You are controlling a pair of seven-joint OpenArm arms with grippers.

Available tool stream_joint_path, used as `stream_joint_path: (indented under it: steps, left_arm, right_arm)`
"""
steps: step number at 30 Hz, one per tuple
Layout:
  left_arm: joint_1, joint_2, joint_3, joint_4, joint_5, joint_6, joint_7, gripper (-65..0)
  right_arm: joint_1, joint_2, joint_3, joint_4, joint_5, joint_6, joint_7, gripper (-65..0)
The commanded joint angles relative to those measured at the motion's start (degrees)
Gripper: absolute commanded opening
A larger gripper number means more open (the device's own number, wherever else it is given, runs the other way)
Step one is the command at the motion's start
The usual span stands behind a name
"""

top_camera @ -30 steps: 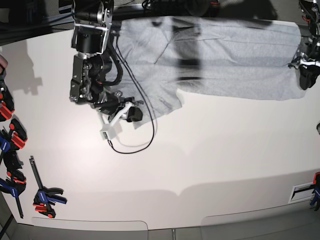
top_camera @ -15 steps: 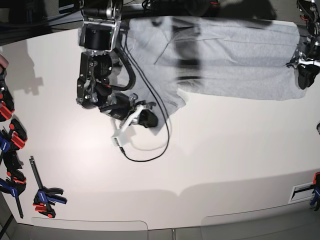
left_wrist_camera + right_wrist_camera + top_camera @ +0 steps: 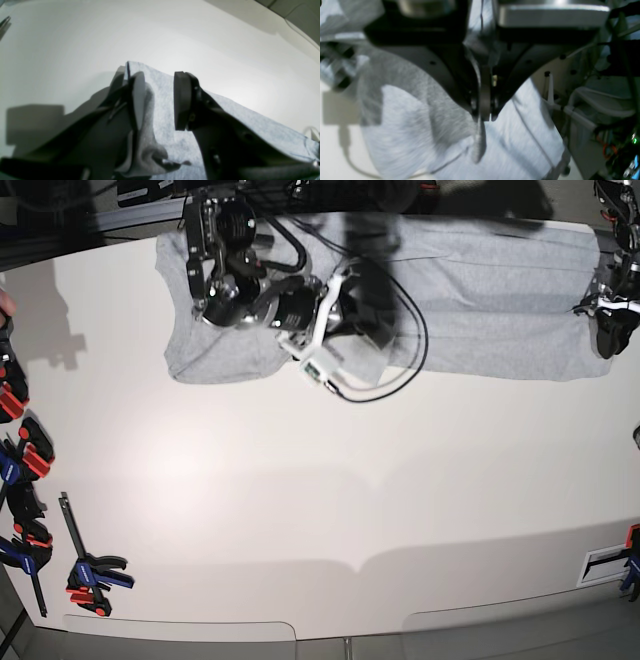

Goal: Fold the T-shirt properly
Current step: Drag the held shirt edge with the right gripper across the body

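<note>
Right gripper (image 3: 483,117): jaws pressed together on a pinched ridge of grey cloth that hangs below the tips, as the right wrist view shows; in the base view it sits over the middle of the far edge of the table, its arm reaching in from the far left.
Left gripper (image 3: 158,100): pads stand apart with grey fabric between them; a bunched fold of cloth lies against the left pad, while the right pad shows a gap to the fabric. Whether the cloth is truly clamped I cannot tell.
Left gripper, base view (image 3: 612,330): at the far right corner of the table, on the shirt's right end.
T-shirt (image 3: 500,290): light heather-grey, spread flat along the far edge of the table, running from the far left, where a sleeve-like flap bulges toward the near side, to the far right end by the left gripper. The plain side faces up; no lettering shows.
Cable (image 3: 400,385): a thin black loop hangs off the right arm and lies across the shirt's near hem and the bare table beside it.
Table (image 3: 330,510): white, with a broad bare stretch on the near side.
Clamps (image 3: 90,572): blue, red and black bar clamps lie at the near left edge, well apart from the shirt.
</note>
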Motion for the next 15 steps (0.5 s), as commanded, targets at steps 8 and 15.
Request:
stream_joint_path:
  steps: [8,15]
  left_arm:
    - [-0.17,-1.44,-0.63,0.94,-1.14,-0.52,-1.57,-46.9]
    - [-0.17,-1.42,-0.63,0.94,-1.31,-0.52,-1.55,-46.9]
  right_arm:
    - [-7.72,-0.31,-0.11,5.66,1.70,0.71,0.00,-65.0]
    - [-8.55,-0.33,-0.11,5.64,1.75,0.71,-7.37,-65.0]
